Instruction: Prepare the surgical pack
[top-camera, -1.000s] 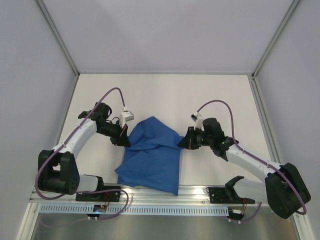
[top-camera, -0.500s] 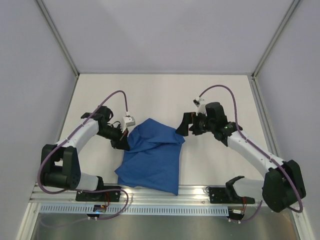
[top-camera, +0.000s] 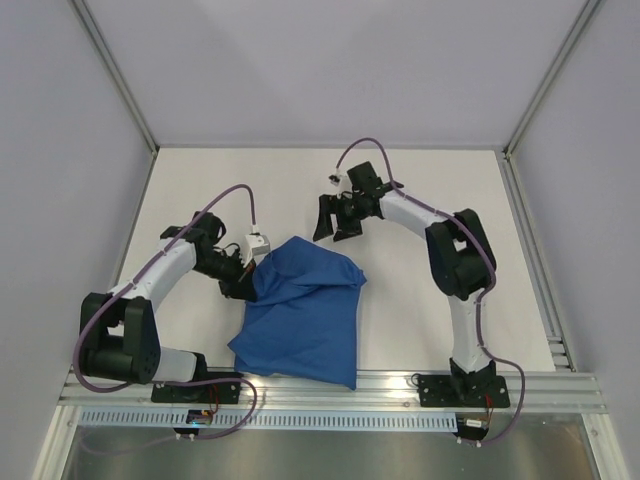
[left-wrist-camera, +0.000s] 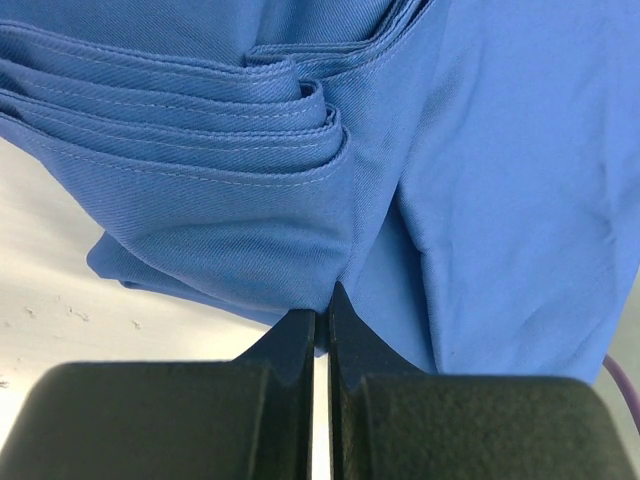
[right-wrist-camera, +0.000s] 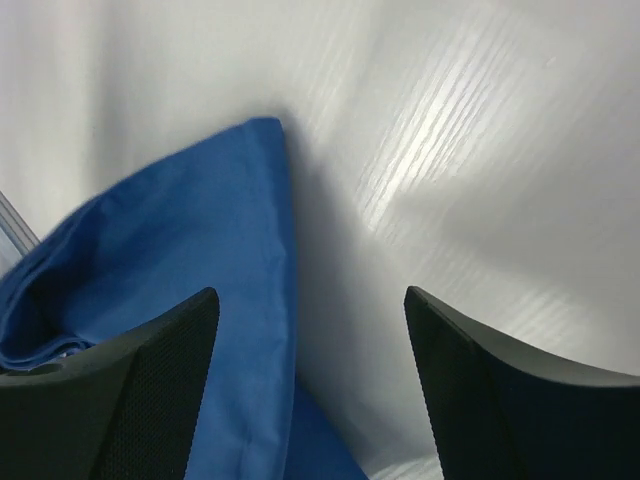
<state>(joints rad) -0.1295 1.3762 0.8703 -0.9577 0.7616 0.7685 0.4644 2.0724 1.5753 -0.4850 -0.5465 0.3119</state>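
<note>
The surgical pack (top-camera: 305, 310) is a crumpled royal-blue drape lying on the white table between the two arms. My left gripper (top-camera: 243, 285) is at its left edge, shut on a pinch of the fabric. In the left wrist view the left gripper (left-wrist-camera: 322, 315) has its jaws pressed together on the blue cloth (left-wrist-camera: 470, 150), with several stacked hemmed layers (left-wrist-camera: 200, 120) just beyond. My right gripper (top-camera: 333, 218) hangs open just behind the drape's back edge and holds nothing. Its wrist view shows the right gripper (right-wrist-camera: 309, 293) with wide-spread jaws over the drape's edge (right-wrist-camera: 190, 250) and bare table.
The white table (top-camera: 430, 190) is enclosed by pale walls on three sides. An aluminium rail (top-camera: 340, 385) runs along the near edge by the arm bases. Purple cables loop over both arms.
My right gripper opened, let go of the drape's right edge, and swung back and left to behind the drape. The released fabric settled. The left gripper kept its grip and barely moved.
</note>
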